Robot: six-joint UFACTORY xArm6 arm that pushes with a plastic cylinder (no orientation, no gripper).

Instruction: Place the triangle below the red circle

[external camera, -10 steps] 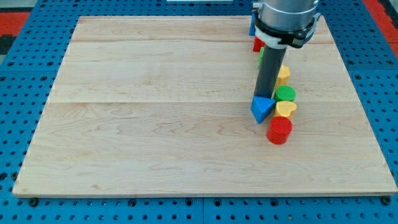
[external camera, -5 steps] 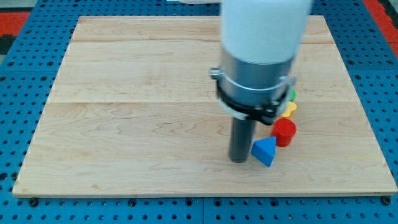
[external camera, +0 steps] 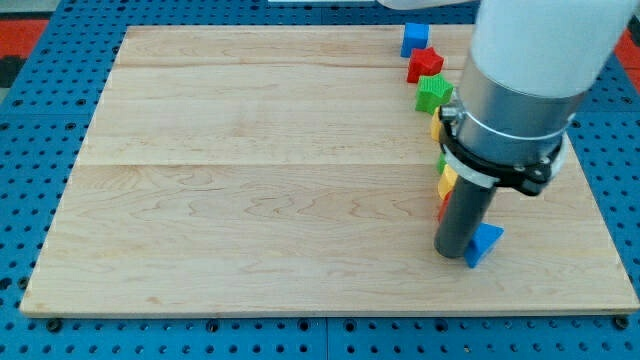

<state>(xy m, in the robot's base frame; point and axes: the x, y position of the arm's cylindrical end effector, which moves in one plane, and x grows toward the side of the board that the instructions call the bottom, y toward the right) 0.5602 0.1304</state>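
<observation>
The blue triangle [external camera: 484, 243] lies near the view's bottom right of the wooden board [external camera: 250, 180]. My tip [external camera: 455, 254] stands right against the triangle's left side. The rod and arm housing hide most of the red circle; only a thin red sliver [external camera: 442, 208] shows at the rod's left edge, above the triangle. A yellow block [external camera: 446, 181] and a green block [external camera: 441, 161] peek out just above that sliver.
A column of blocks runs up the view's right: a blue block [external camera: 415, 37] at the top, a red block [external camera: 423, 64] under it, a green star-like block [external camera: 433, 93], and a yellow bit [external camera: 436, 127] by the arm housing.
The rod and the blue triangle have moved to the view's right along the bottom. The triangle now sits under the column, and the arm now covers the red circle.
</observation>
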